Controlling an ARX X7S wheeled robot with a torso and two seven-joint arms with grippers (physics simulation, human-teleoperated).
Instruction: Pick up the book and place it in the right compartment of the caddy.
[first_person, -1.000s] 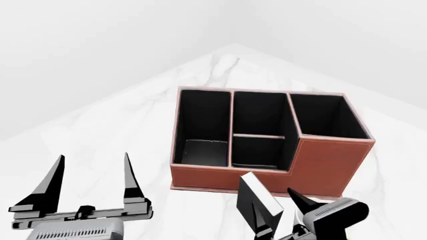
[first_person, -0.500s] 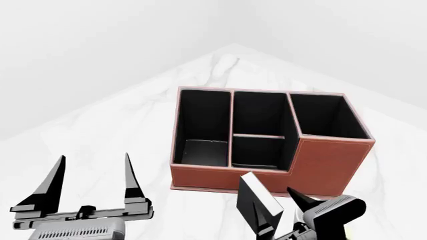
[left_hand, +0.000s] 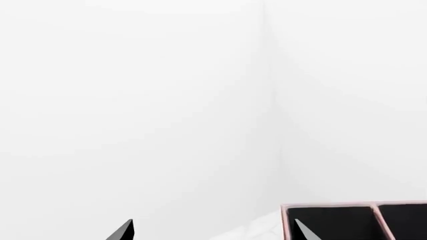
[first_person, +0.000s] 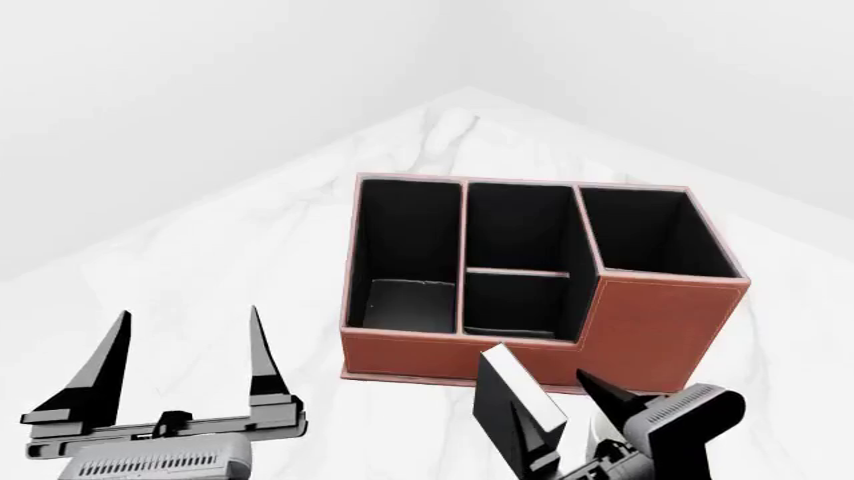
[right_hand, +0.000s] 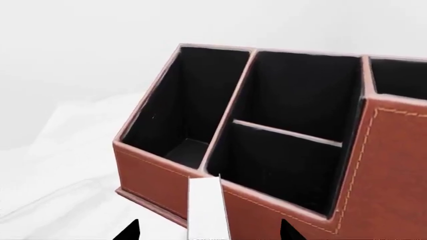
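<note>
Shifted slightly rightward since a second ago: right gripper (first_person: 577, 432), open around the book (first_person: 514, 408). Book upright, standing on the table just in front of the caddy (first_person: 534, 350), below its rim, not yet over the right compartment (first_person: 654, 232). Left gripper (first_person: 174, 370) spread wide, holding nothing, well apart above the marble table (first_person: 240, 250).

Head view: the right gripper (first_person: 577, 432) and the book (first_person: 514, 408) are cut off by the lower frame edge.

Right wrist view: only the white page edges of the book (right_hand: 208, 210) show (covers out of frame).

Left wrist view: the caddy (left_hand: 353, 222) is cropped at the lower right corner.
</note>
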